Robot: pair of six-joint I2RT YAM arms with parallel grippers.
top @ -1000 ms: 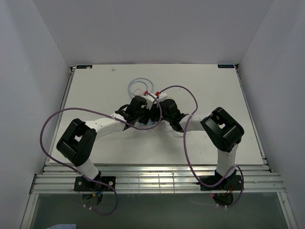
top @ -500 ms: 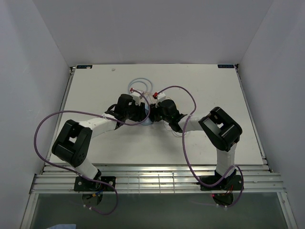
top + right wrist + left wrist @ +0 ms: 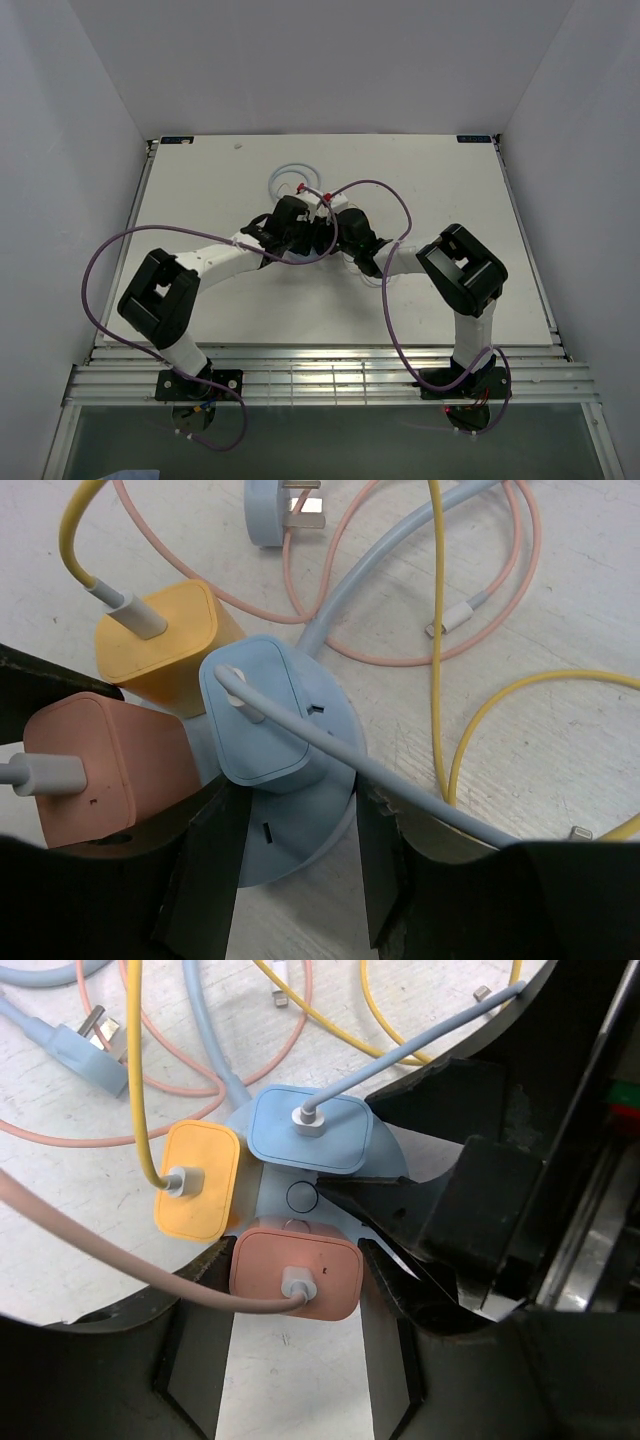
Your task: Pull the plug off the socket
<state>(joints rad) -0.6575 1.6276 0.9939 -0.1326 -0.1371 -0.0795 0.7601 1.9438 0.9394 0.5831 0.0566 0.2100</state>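
The socket point(image 3: 322, 805) – a round, light-blue puck – lies flat near the middle of the white desk point(image 3: 450, 200), where both arms meet. Three plugs stand in its top: a pink plug point(image 3: 295, 1272), a yellow plug point(image 3: 200, 1180) and a blue plug point(image 3: 310, 1130), each with a cord running out of it. The left end effector point(image 3: 292, 1285) is narrowed onto the pink plug, one finger against each of its sides. The right end effector point(image 3: 295, 855) clamps the socket itself – one finger reaches over the puck's top between the blue and pink plugs, the other is at its outer rim. Pink, yellow and blue cords point(image 3: 450, 630) loop loosely over the desk beyond, beside a loose pale-blue wall plug point(image 3: 275, 515).
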